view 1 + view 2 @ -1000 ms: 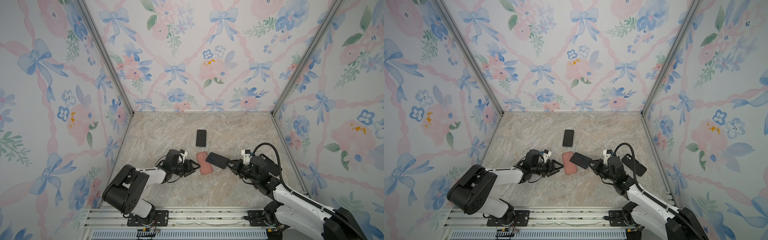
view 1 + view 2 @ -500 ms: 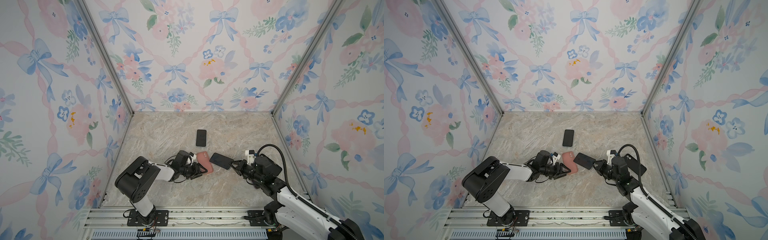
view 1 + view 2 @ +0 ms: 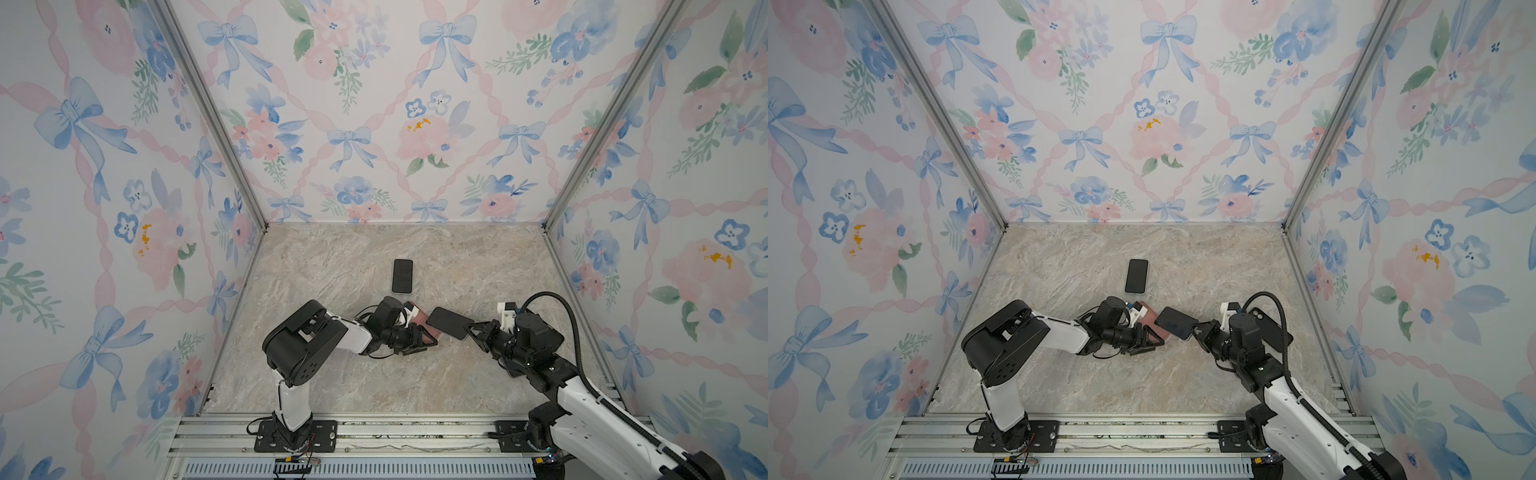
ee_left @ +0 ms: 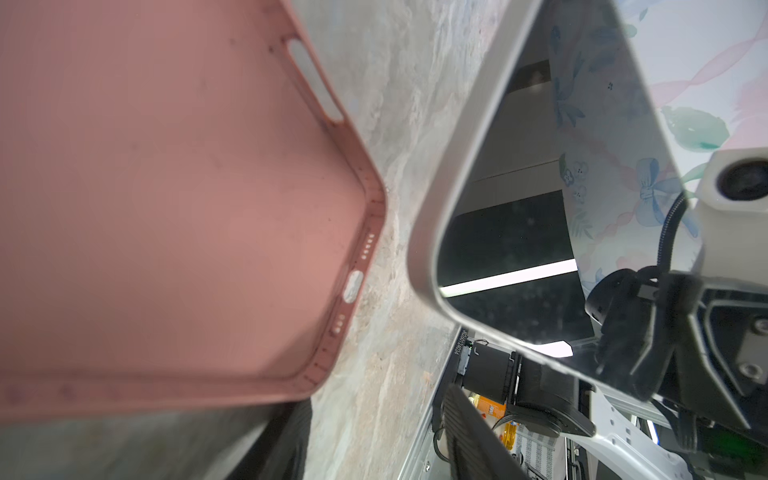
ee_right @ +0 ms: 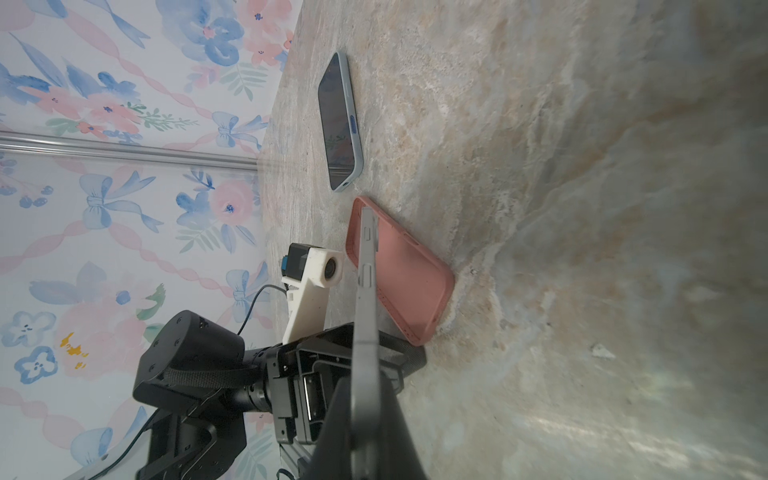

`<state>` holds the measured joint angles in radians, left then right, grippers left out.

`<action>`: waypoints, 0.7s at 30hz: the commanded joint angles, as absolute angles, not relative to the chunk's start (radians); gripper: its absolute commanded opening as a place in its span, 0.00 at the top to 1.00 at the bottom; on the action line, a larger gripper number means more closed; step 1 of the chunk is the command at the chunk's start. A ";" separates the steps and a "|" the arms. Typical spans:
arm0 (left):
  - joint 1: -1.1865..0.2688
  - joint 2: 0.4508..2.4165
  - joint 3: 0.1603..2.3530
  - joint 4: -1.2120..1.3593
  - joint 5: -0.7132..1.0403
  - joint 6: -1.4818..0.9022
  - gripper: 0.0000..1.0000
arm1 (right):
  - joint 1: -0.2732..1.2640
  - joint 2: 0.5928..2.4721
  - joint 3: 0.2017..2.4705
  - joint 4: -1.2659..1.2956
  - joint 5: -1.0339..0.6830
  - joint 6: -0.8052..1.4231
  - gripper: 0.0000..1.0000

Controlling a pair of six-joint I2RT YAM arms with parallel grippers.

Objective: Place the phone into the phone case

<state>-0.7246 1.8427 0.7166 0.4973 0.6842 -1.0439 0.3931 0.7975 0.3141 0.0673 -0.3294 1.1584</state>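
Just above the phone case (image 3: 423, 319), on its side toward the right arm, the phone (image 3: 449, 322) hangs tilted with its dark screen upward. It is clear of the case and not yet inside it. The right gripper (image 3: 471, 328) is clamped tight on the phone's end farthest from the case. The case lies open side up on the marble floor (image 3: 374, 374). At the case's near end sits the left gripper (image 3: 417, 343), jaws roughly half spread about that end; whether they actually press on it I cannot tell. Beyond the case's far end, a second phone (image 3: 402, 276) in a pale blue cover lies flat.
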 commanded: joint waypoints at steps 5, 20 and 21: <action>-0.610 1.674 0.696 0.280 0.629 -0.911 0.46 | 0.395 0.894 0.333 0.260 -0.387 1.241 1.00; -0.382 1.813 0.947 0.041 0.601 -0.734 0.47 | 0.497 1.204 0.345 0.621 -0.347 1.359 1.00; -0.382 1.836 0.968 0.041 0.608 -0.734 0.47 | 0.501 1.225 0.346 0.643 -0.345 1.364 1.00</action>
<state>-0.3813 1.7847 0.9218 0.0811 0.5987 -0.7746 0.4793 1.1915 0.3141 0.4801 -0.3546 1.3304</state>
